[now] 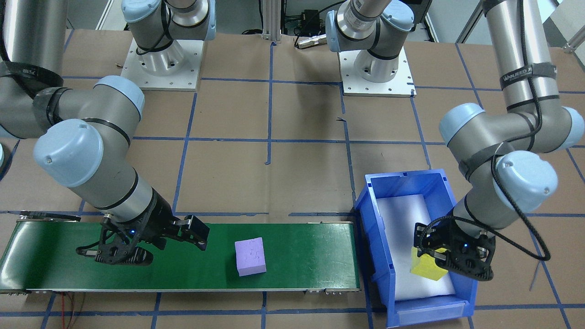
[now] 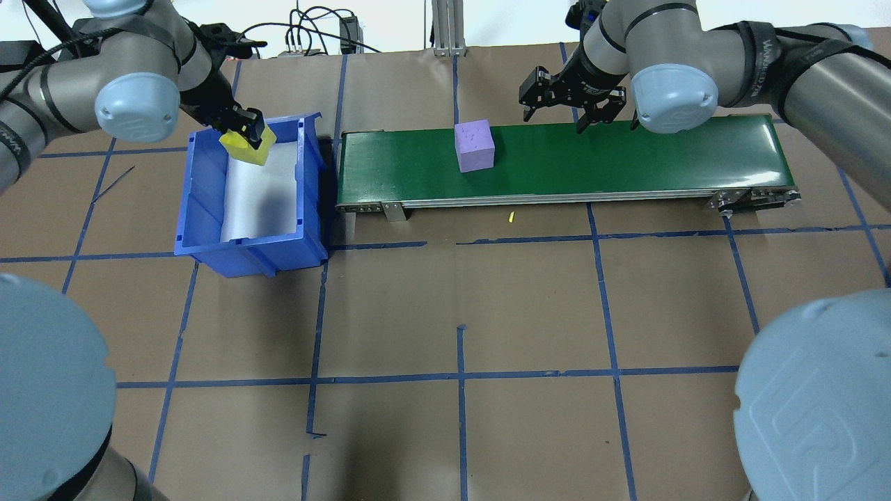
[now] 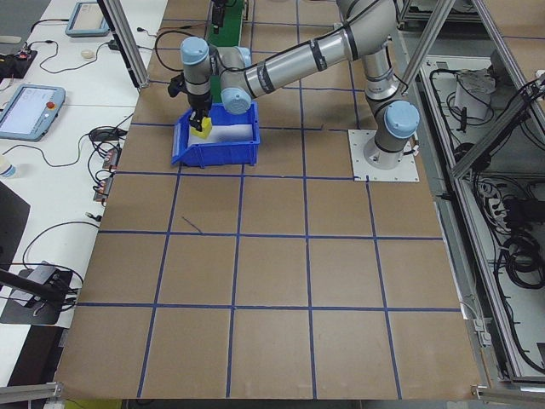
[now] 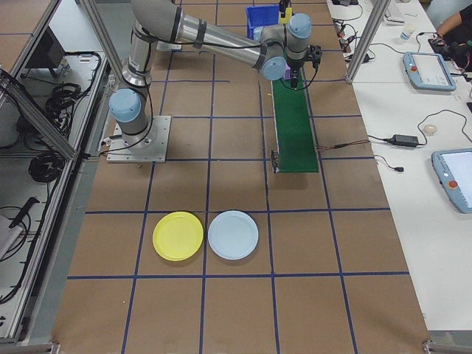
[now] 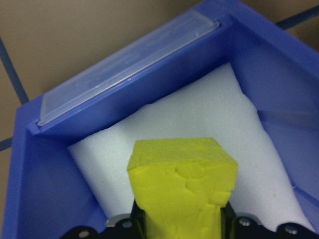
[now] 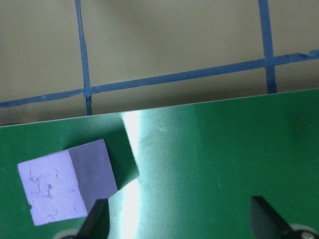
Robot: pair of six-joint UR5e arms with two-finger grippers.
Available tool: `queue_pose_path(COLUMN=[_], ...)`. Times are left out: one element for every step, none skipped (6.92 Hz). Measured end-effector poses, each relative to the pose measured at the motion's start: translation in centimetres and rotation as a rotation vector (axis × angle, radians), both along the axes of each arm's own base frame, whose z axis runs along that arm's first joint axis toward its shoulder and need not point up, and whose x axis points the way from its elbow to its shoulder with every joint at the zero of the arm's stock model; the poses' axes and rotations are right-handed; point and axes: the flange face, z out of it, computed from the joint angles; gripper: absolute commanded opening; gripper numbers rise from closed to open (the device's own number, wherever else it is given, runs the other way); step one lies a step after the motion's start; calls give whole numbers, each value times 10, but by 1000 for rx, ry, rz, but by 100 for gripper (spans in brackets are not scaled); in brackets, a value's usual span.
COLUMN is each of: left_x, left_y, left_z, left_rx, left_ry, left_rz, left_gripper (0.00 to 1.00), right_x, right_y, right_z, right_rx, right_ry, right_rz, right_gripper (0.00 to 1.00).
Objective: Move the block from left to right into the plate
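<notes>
A yellow block [image 1: 427, 267] hangs well above the white foam floor of the blue bin [image 1: 375, 256], with my left gripper [image 1: 439, 261] shut on it; in the left wrist view the block [image 5: 182, 181] sits between the fingers. A purple block [image 2: 474, 145] lies on the green conveyor belt [image 2: 626, 153]. My right gripper [image 2: 567, 111] hovers open over the belt, a short way to the block's right in the overhead view, nothing between its fingers. The yellow plate [image 4: 178, 236] lies on the table far from the belt, seen only in the exterior right view.
A light-blue plate [image 4: 233, 234] lies beside the yellow one. The blue bin [image 2: 202, 202] stands against the belt's left end in the overhead view. A small yellow scrap [image 2: 510, 217] lies on the brown table in front of the belt.
</notes>
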Motion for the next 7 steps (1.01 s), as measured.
queue_pose_path(left_x=[-14,-39,-72,-103,-130,-150,-163], left_y=[17,35,53,68,75,78,73], left_z=[33,59,77,83,81,75,65], left_rx=[3,9,16,28,39,47,50], left_ry=[5,8,11,20,33,43,54], left_rz=[26,43,55,84,125,171,209], left_gripper=[41,41,42,42,42,42,43], right_x=[0,0,0,0,0,0,0], right_y=[1,1,1,1,1,3,4], right_z=[-2,-2,-1,-2,-4,-10,-16], right_rx=[4,6,5,6,9,18,28], right_ry=[0,0,-1,-2,-1,-1,-1], right_rz=[-2,-5,-6,-7,-4,1,3], right_gripper=[100,100,100,100,100,100,100])
